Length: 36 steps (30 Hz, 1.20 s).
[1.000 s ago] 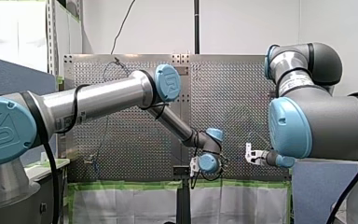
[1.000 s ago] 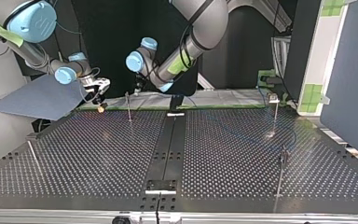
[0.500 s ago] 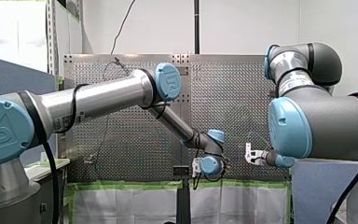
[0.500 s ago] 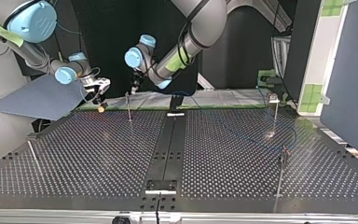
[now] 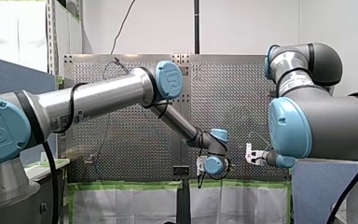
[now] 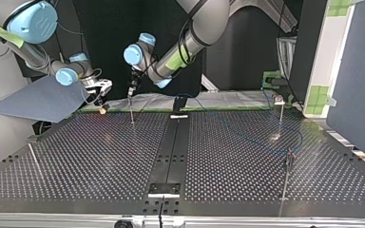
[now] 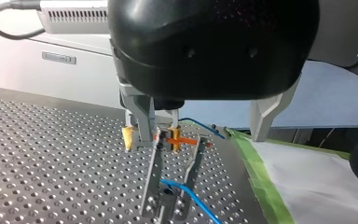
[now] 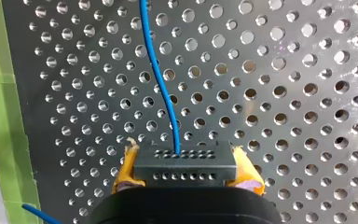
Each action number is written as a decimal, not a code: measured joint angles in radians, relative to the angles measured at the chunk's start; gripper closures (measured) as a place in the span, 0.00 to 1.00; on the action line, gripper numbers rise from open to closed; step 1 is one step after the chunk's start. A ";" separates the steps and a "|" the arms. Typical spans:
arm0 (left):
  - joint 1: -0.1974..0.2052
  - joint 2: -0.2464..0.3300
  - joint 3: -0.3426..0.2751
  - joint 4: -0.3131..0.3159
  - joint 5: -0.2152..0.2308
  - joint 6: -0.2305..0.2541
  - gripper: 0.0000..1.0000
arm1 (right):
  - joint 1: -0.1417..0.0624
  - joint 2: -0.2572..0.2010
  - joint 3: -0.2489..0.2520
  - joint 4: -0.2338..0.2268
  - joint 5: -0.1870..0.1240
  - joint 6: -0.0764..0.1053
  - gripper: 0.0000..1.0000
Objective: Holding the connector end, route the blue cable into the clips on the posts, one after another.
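- While you look through the right wrist view, you see my right tool [image 8: 185, 165] clenched on the black connector [image 8: 185, 157], with its yellow pads [image 8: 127, 171] pressing both ends.
- You see the blue cable [image 8: 162, 91] leave the connector and run out over the perforated counter [image 8: 286, 122].
- You find my left tool [image 6: 132, 90] just above the far post [image 6: 131, 109] in the top view. It is open and grips nothing, and blue cable shows ahead of it.

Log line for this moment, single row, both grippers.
right gripper: shut on connector | left gripper: open and empty, at top of post | routed: cannot tell
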 joint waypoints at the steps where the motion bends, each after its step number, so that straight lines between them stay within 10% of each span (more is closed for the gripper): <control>1: -0.001 0.001 0.000 0.002 0.000 0.000 0.00 | 0.000 0.000 -0.001 0.001 0.000 0.001 1.00; 36: -0.008 0.025 0.000 -0.017 -0.034 -0.014 0.00 | 0.000 0.001 -0.005 0.005 0.000 0.007 1.00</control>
